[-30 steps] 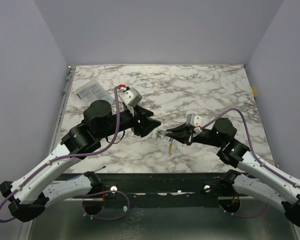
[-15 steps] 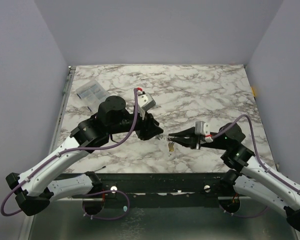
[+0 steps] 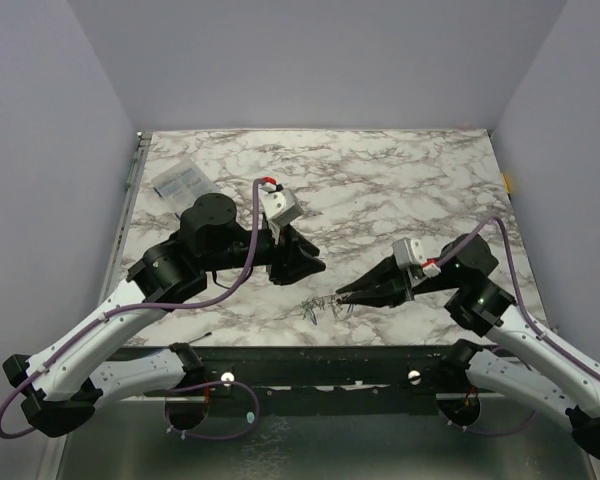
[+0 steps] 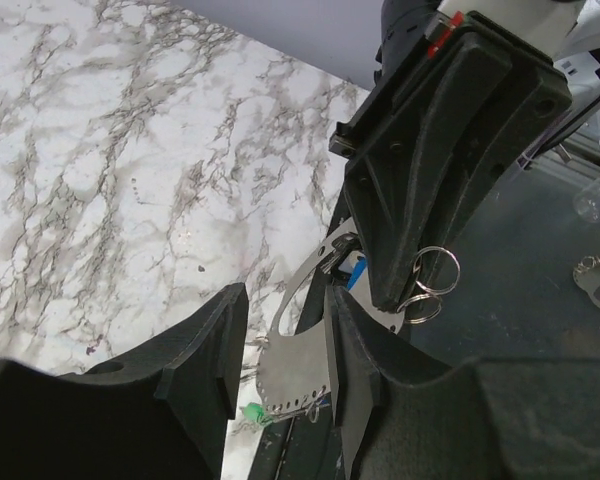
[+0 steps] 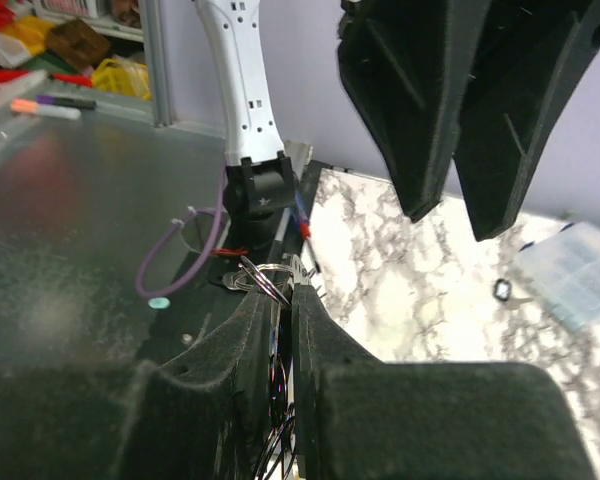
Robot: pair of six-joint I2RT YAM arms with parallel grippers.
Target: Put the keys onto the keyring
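Over the marble table [image 3: 410, 190]: left gripper [image 3: 305, 262] partly open and empty, just beside the right gripper [image 3: 348, 295], pinched shut on the keyring [image 4: 435, 282] low at the near edge. Clear packet [image 3: 178, 182] well apart, far left. Keys [image 3: 312, 308] bunched right by the ring; threaded or not, too small to tell. Probably mid-task, with threading left to finish.

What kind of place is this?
Probably a robotics lab cell: left arm and right arm bolted beside a marble-patterned table, plain purple walls around it, cluttered shelves beyond.
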